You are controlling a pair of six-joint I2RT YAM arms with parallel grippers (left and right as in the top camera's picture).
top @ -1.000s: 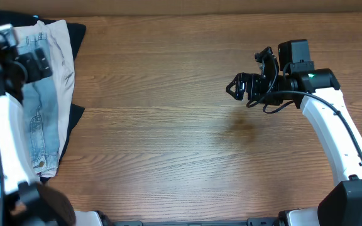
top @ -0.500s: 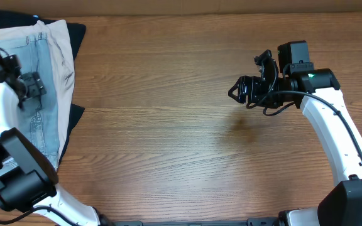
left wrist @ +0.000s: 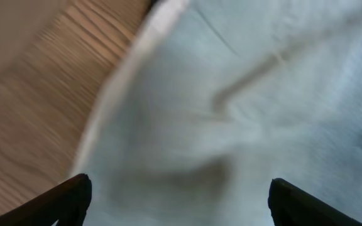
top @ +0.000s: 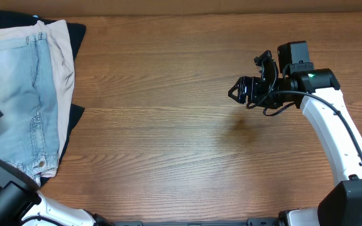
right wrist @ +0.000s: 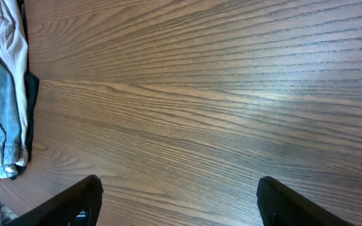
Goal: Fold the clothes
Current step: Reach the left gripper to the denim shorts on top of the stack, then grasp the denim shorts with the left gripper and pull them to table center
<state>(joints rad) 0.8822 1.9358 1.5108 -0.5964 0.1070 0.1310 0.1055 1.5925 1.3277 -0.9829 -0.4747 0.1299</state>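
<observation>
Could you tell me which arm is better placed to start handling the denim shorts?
Probably the left. Its pincer hangs open directly over the pile, with pale fabric filling its wrist view. The right pincer hovers open over bare table, far across from the denim shorts.

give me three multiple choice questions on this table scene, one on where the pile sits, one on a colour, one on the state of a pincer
1. Where does the pile of clothes lie in the overhead view?
A. left edge of the table
B. centre
C. right edge

2. What colour is the top garment of the pile?
A. red
B. light blue
C. green

3. How is the right pincer?
A. shut on cloth
B. open over bare wood, holding nothing
C. resting on the pile

Key:
1 A, the denim shorts lie on the beige shorts and a black garment at the table's left edge.
2 B, the denim is faded light blue.
3 B, the right pincer hangs over bare wood, and its wrist view shows the fingers apart with nothing between.
</observation>
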